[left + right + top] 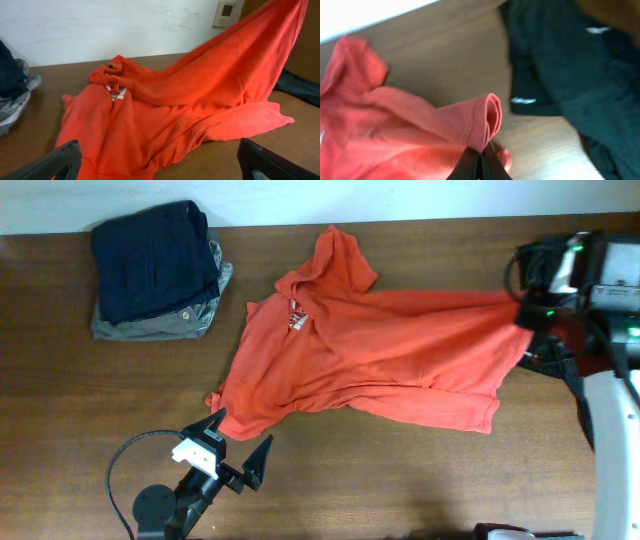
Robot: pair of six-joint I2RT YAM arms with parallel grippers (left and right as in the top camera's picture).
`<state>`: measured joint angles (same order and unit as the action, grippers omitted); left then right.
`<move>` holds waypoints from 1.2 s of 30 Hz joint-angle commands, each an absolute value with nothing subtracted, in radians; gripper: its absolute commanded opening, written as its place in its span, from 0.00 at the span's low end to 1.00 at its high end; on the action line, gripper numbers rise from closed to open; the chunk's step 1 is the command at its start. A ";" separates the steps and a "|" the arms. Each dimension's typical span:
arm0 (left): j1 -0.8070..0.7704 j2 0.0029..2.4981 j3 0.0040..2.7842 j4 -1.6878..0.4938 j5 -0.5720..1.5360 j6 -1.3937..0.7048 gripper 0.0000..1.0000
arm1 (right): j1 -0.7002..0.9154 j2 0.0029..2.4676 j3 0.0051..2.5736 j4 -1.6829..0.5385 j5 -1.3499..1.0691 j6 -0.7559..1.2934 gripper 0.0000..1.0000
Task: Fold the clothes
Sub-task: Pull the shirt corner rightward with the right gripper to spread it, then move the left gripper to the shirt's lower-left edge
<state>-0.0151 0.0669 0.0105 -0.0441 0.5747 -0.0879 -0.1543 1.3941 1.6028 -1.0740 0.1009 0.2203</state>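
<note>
The orange-red T-shirt lies spread across the middle of the brown table, neck tag up, one sleeve toward the back. Its right end rises off the table to my right gripper, which is shut on a bunched hem fold. In the left wrist view the shirt slopes up to the upper right. My left gripper stands wide open near the front edge, just short of the shirt's lower left corner, with only table and cloth between its fingers.
A folded navy garment on a grey one sits at the back left. A black garment with small white marks lies at the right edge by the right arm. A cable loops beside the left arm's base.
</note>
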 commanded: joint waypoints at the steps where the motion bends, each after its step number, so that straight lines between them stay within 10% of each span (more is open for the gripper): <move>1: -0.010 0.069 0.010 -0.053 0.614 -0.105 0.99 | -0.242 1.406 1.623 -1.038 0.148 0.239 0.04; 7: -0.010 0.070 0.010 -0.054 0.615 -0.158 0.99 | -0.334 1.504 1.623 -0.959 0.052 0.210 0.12; 9: -0.010 0.070 0.010 -0.054 0.615 -0.159 0.99 | -0.335 1.560 1.623 -0.949 0.052 0.195 0.45; 11: -0.010 0.070 0.010 -0.054 0.618 -0.169 0.99 | -0.334 1.613 1.623 -0.965 0.052 0.171 0.99; 36: -0.010 0.573 0.268 -0.142 0.558 -0.440 0.99 | -0.334 1.411 1.671 -1.492 -0.274 0.172 0.99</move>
